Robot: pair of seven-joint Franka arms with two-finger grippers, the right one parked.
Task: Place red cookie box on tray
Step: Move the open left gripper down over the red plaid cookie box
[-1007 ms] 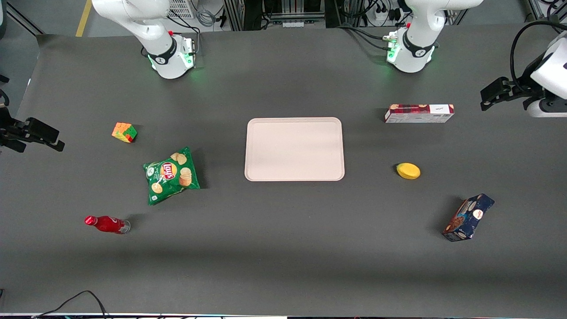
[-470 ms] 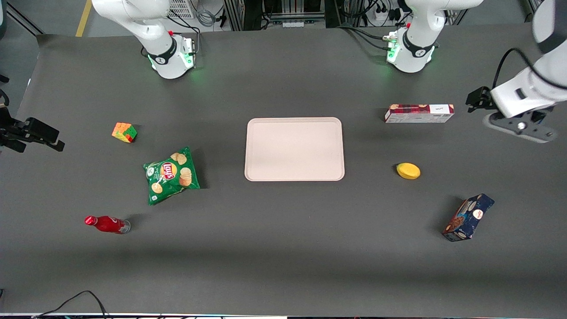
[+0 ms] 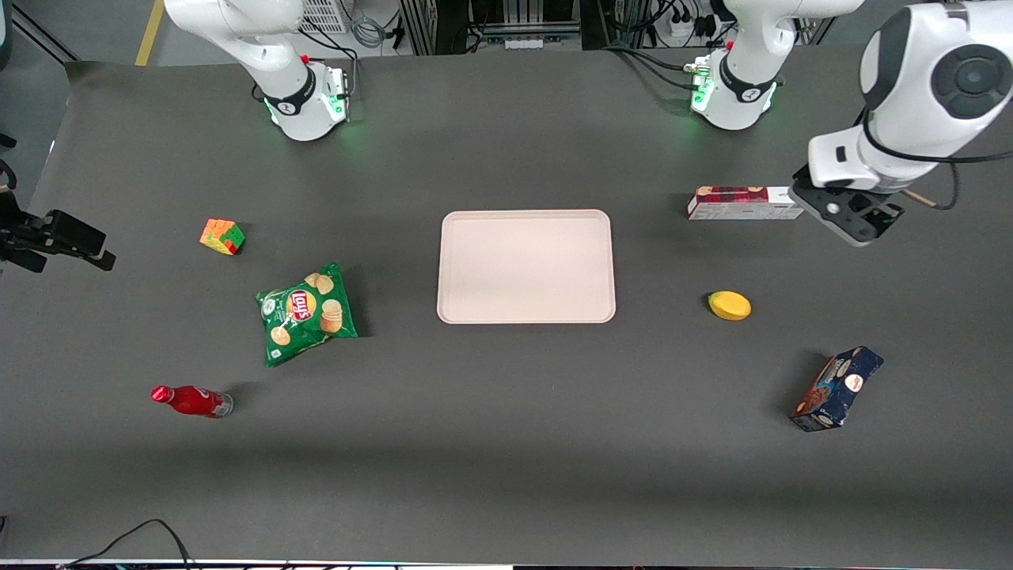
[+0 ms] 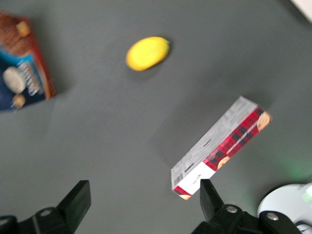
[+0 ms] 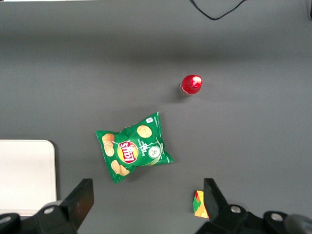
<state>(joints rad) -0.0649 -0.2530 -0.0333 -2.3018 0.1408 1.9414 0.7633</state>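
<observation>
Wrist view: my hand [image 4: 141,207] hangs open above the red cookie box [image 4: 222,146], a light, stiff carton, so I'd pinch its long sides mid-length, w/ the tray [image 3: 526,266] well apart.

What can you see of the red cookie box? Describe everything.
The red cookie box is a long, slim cardboard carton with dark red plaid print, cookie pictures, a grey printed side and a white end panel. It lies closed and flat on the dark table, level with the tray, toward the working arm's end. The open claw hangs above its white end without touching it.
</observation>
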